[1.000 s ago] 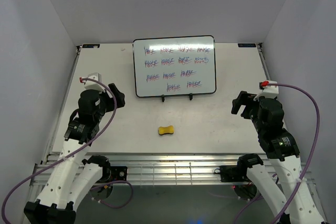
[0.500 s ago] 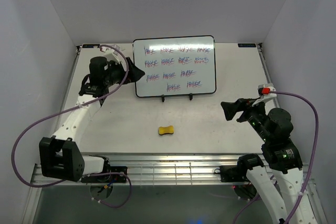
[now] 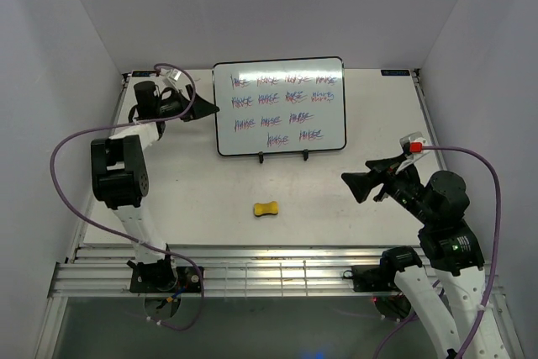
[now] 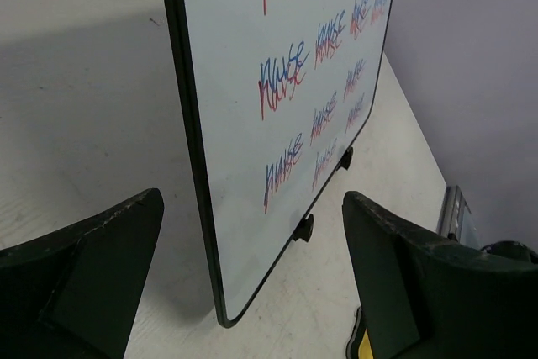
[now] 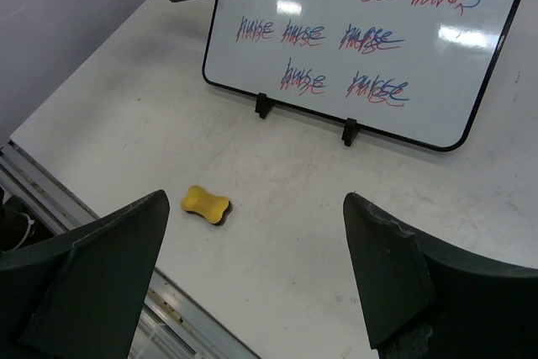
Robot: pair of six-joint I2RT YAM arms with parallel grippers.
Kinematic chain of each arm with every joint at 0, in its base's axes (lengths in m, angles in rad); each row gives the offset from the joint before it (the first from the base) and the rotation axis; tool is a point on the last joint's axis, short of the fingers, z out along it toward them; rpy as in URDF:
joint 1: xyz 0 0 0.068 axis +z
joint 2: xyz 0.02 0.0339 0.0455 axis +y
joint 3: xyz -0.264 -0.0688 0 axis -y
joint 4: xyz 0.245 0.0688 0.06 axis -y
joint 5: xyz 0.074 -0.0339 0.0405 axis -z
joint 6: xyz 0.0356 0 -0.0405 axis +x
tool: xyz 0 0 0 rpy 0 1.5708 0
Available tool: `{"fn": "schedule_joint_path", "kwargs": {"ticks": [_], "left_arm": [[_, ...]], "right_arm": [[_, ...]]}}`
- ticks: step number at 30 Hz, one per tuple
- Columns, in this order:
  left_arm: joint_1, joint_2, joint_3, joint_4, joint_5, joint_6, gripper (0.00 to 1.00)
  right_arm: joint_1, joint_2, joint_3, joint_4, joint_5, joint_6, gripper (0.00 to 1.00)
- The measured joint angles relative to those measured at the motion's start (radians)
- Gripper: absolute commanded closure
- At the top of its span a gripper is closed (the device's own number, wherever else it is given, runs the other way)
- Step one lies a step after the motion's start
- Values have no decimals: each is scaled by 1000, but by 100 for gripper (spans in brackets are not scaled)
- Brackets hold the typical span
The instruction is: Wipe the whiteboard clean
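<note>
"White and glossy with a thin black frame: where does the whiteboard (image 3: 279,107) stand?"

"Propped on its black wire stand (image 3: 304,155) at the far side of the desk (image 3: 193,191), directly in front of the left hand (image 3: 204,107). Its left edge lines up with the gap between that hand's 2 fingers (image 4: 101,258)."

"Does the hand grip it?"

"No. The fingers are spread wide, 1 on each side of the edge in the wrist view, and they hold nothing. Whether a fingertip touches the frame, I cannot tell."

"And the writing?"

"4 rows of red-blue scribbles (image 3: 269,99) cover the board."

"The right hand (image 3: 360,181)?"

"Also spread wide and empty, raised above the desk. It is well apart from the board, which stands ahead of it. The yellow bone-shaped eraser (image 3: 266,208) lies flat on the desk ahead of this hand and to its left, nearer to it than the board. Neither hand touches it."
</note>
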Motion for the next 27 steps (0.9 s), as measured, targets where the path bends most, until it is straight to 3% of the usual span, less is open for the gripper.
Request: {"fn": "schedule_joint_path", "kwargs": {"ticks": [6,13,20,27], "left_arm": [[-8,187,92,100,194,-46,2],[-27,293,180,161,290,-97,4],[-61,391,259,199,346,-135,14],[-84,450,320,207,367,-168,32]], "right_arm": [[0,9,28,-24,-21,-14,10],[0,8,66,-56,-16,-36,10],[0,11,106,-126,20,-61,8],[0,15,122,-160,49,-79,7]]}}
